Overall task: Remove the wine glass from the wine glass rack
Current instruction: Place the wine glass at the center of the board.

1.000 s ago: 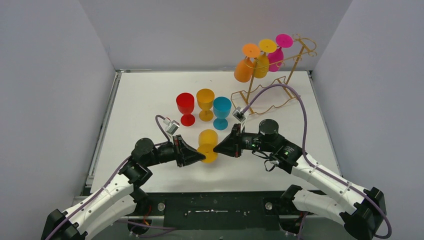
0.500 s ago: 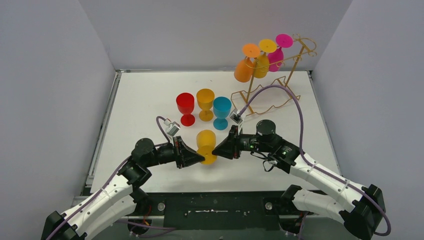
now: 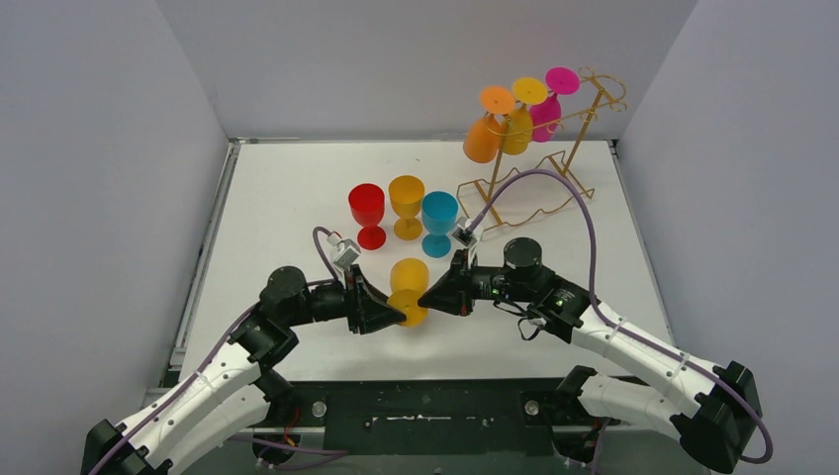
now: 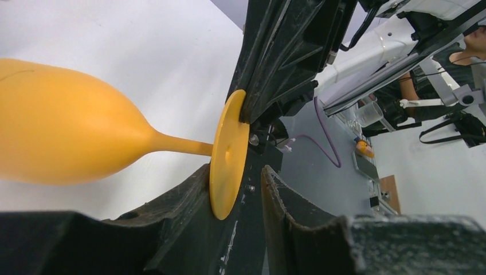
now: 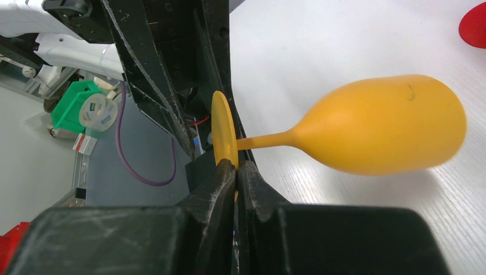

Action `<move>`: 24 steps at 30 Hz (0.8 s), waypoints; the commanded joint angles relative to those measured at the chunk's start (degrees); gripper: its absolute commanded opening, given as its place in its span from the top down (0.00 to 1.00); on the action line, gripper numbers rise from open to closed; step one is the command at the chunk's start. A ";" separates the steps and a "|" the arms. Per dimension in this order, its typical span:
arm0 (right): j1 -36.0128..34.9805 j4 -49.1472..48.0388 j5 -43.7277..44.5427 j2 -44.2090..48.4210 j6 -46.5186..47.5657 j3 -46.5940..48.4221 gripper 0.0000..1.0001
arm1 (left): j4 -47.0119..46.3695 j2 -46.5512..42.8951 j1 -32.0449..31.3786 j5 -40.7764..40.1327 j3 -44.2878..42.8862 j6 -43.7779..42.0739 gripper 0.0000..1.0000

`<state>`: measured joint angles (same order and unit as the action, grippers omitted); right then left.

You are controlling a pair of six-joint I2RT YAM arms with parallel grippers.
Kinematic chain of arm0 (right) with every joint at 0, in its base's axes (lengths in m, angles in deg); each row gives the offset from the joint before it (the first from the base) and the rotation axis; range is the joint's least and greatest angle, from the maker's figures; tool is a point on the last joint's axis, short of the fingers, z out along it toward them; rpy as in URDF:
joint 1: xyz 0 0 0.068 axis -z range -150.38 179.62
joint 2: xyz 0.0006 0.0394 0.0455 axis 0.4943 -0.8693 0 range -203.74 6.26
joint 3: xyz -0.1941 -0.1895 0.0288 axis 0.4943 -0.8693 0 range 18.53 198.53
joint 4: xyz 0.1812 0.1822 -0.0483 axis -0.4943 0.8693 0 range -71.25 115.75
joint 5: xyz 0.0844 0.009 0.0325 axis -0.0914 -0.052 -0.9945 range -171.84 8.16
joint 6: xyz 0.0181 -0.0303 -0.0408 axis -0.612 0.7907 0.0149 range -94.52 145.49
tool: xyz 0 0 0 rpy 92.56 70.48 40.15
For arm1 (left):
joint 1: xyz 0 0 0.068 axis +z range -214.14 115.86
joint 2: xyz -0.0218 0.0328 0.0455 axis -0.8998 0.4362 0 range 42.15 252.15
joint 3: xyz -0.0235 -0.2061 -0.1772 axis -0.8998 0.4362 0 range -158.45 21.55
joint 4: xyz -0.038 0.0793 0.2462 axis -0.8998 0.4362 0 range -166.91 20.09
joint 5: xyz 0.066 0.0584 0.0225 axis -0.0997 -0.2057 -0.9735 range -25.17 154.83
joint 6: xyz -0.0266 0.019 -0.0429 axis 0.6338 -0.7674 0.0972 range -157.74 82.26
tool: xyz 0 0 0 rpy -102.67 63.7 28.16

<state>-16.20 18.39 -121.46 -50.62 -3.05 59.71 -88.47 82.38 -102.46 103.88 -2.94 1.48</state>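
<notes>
Handover calls for care: right fingers [image 5: 216, 192] pinch the foot of the yellow wine glass [image 3: 409, 285], held sideways over the tabletop [image 3: 297, 188] well apart from the rack [image 3: 587, 132], so the spread left fingers [image 4: 286, 200] should close on the foot before the right ones let go.

Upright on white table [image 3: 277, 188], approx. mid-frame: red goblet [image 3: 367, 211] at 9 o'clock of amber goblet [image 3: 407, 201], blue goblet [image 3: 439, 220] at its 3 o'clock.
</notes>
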 commanded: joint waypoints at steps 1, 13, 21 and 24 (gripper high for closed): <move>-0.32 -4.61 1.79 0.89 2.25 0.74 1.00 | 2.78 0.04 -0.33 1.52 -4.11 -3.68 0.72; -0.32 -6.20 0.97 2.20 1.24 -0.37 1.00 | 10.91 2.03 -0.34 2.94 -6.34 -9.18 0.77; -0.43 -5.93 -0.98 1.96 0.94 -0.58 1.00 | 3.23 2.09 -0.35 2.78 -5.05 -6.63 0.94; -0.50 -5.48 -0.96 2.03 1.12 -0.59 1.00 | 0.09 2.50 -0.34 4.74 -4.40 -6.00 1.00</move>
<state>-16.16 17.03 -121.28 -49.59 -2.20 59.47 -80.97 84.61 -102.44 105.52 -6.43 -5.14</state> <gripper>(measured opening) 0.034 0.017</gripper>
